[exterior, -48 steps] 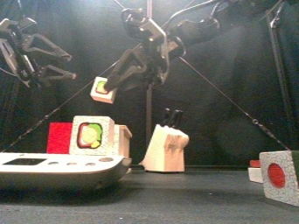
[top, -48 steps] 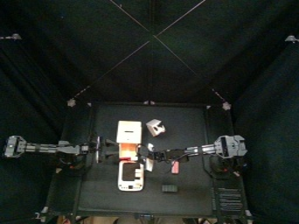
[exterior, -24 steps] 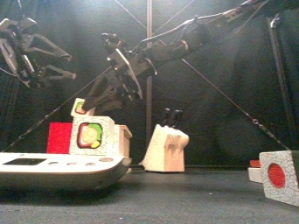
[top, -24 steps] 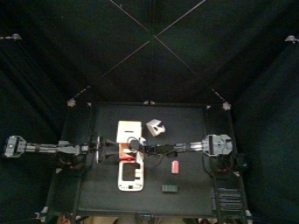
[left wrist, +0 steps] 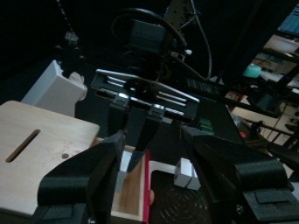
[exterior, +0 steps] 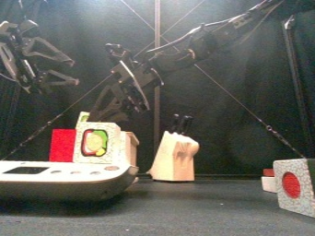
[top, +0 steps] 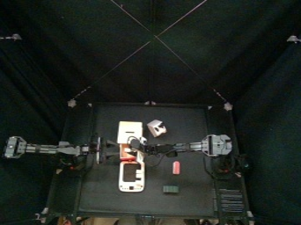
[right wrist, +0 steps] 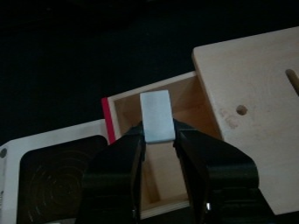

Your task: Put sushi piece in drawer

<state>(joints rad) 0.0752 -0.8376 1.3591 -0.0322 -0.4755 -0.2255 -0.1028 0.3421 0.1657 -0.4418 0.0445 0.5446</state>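
Note:
My right gripper (right wrist: 156,142) is shut on the sushi piece (right wrist: 156,117), a white block held over the open drawer (right wrist: 152,188) with a red edge. The drawer sticks out of the wooden box (right wrist: 246,74). In the top view the right arm reaches across to the box (top: 127,132), with its gripper (top: 134,147) over the drawer. In the front view the piece (exterior: 83,118) is just above the box (exterior: 92,145). My left gripper (left wrist: 163,179) is open, close beside the drawer's red edge (left wrist: 135,179), facing the right gripper's fingers (left wrist: 138,131).
A white scale (top: 130,176) lies in front of the box and is near and large in the front view (exterior: 62,175). A pale knife block (exterior: 176,154) stands to the right of the box. A cube with a red dot (exterior: 292,184) stands at the front right.
My right gripper has come down slightly and well to the left with the sushi piece, to over the open drawer. The left arm has barely moved.

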